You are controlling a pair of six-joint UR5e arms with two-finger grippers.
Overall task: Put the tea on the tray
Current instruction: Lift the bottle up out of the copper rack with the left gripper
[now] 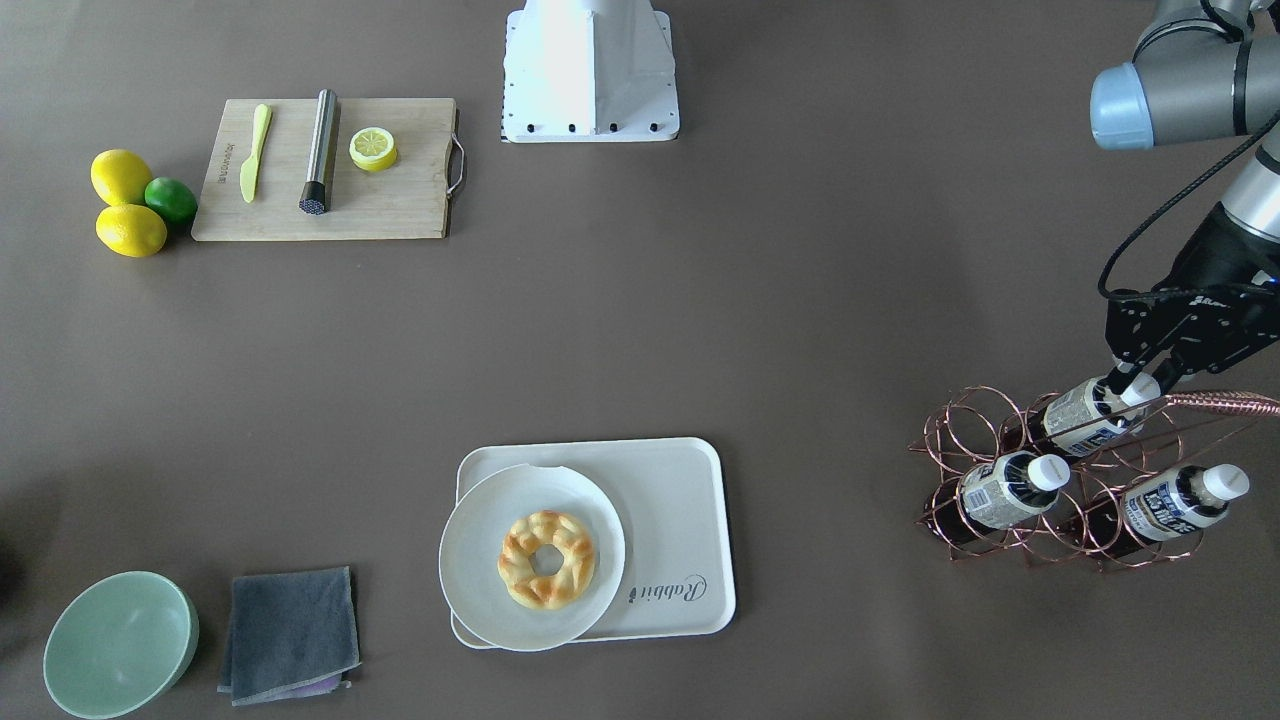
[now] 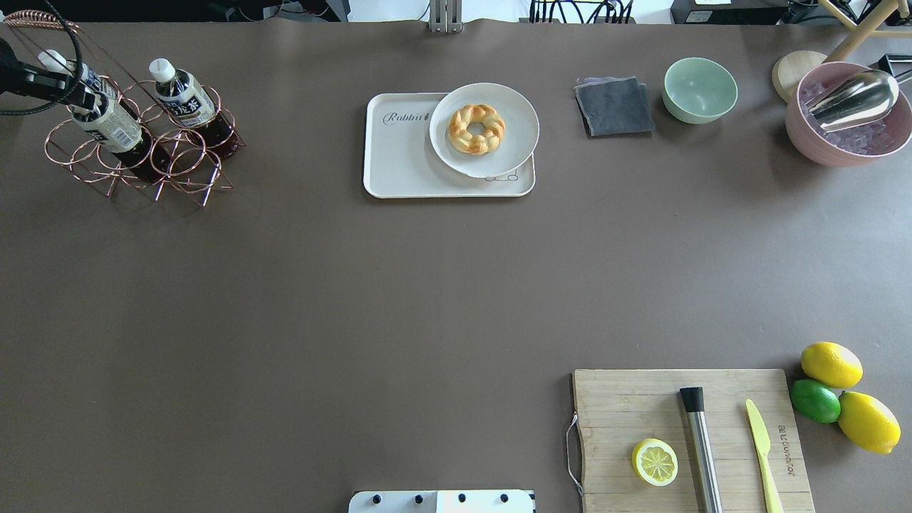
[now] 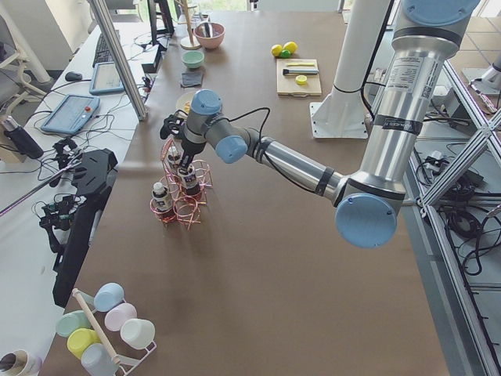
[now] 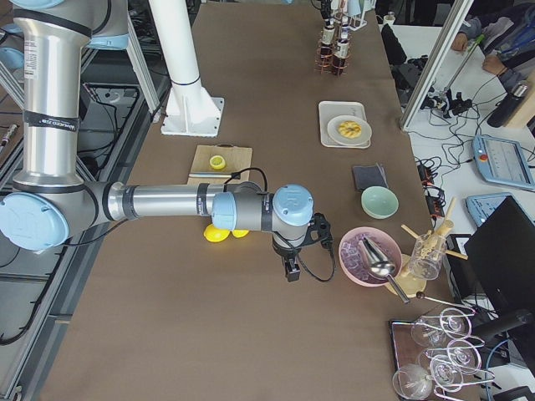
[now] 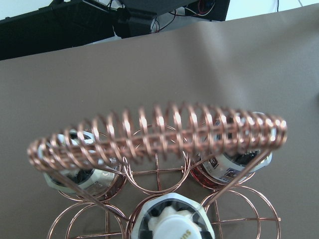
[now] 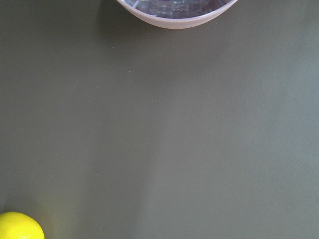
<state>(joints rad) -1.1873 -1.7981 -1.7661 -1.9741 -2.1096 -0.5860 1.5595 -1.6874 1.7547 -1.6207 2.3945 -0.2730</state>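
Note:
Three tea bottles lie in a copper wire rack (image 1: 960,440) at the table's end on my left. The top tea bottle (image 1: 1085,412) points its white cap at my left gripper (image 1: 1140,380). The gripper's fingers stand either side of that cap and are closed on it. The left wrist view shows the cap (image 5: 174,224) close below the rack's coiled handle (image 5: 159,132), with no fingers in sight. The other two bottles (image 1: 1000,490) (image 1: 1165,503) lie lower. The cream tray (image 1: 680,500) marked "Rabbit" holds a white plate (image 1: 480,540) with a doughnut. My right gripper (image 4: 290,269) hangs over bare table; I cannot tell its state.
A pink bowl of ice with a metal scoop (image 2: 841,142) is near my right gripper. A green bowl (image 2: 700,89) and a grey cloth (image 2: 614,105) lie beside the tray. A cutting board (image 2: 641,406) holds a half lemon, muddler and knife. Lemons and a lime (image 2: 809,397) sit beside it.

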